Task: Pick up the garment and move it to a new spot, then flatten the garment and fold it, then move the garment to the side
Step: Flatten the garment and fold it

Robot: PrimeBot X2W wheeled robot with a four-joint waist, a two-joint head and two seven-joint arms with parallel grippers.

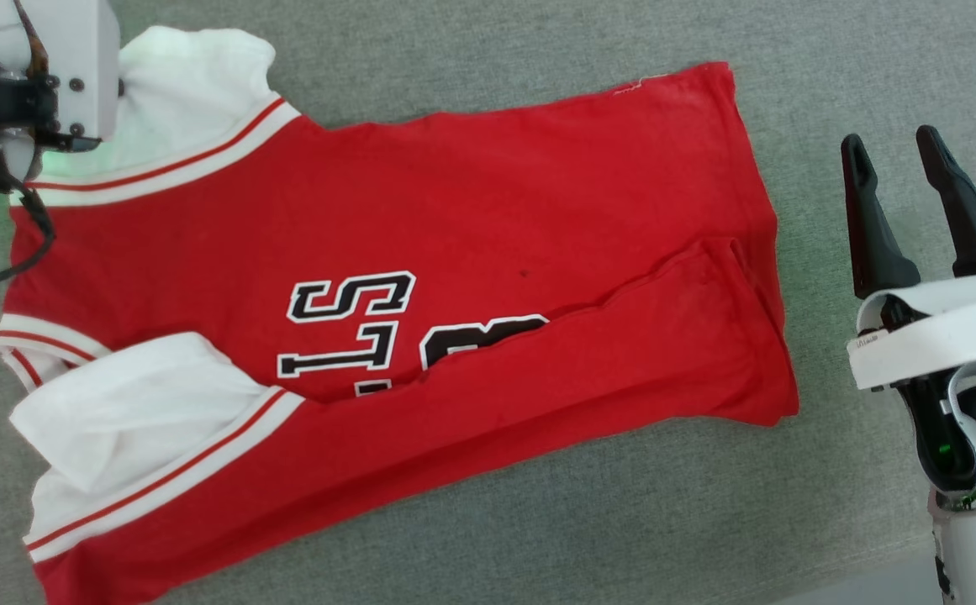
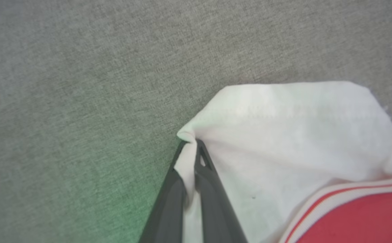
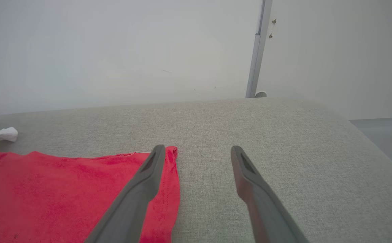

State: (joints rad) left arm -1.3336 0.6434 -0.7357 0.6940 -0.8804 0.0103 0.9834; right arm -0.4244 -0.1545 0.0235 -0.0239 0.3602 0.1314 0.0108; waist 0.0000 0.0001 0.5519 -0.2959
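Finds the garment [image 1: 420,252] lying flat on the grey woven desk [image 1: 538,521], with its length set left to right: sleeves at the left end, hem [image 1: 761,235] at the right. Grips the far-left white sleeve [image 2: 283,135] at its corner with the left claw [image 2: 190,143], pressed together on a tuft of cloth. Keeps the right claw [image 1: 891,139] spread wide and empty, just right of the hem and off the cloth, the nearer of the two to that end. Probably turns on this: held by the far-left sleeve, with all the rest of the shirt trailing right and nearward from that pinch. Reads as soft, limp knit: bright red body, white sleeves with red-and-white stripe trim, black-and-white lettering [image 1: 353,319]. Shows the near long edge [image 1: 622,353] doubled over the body and the near sleeve [image 1: 126,412] rumpled.
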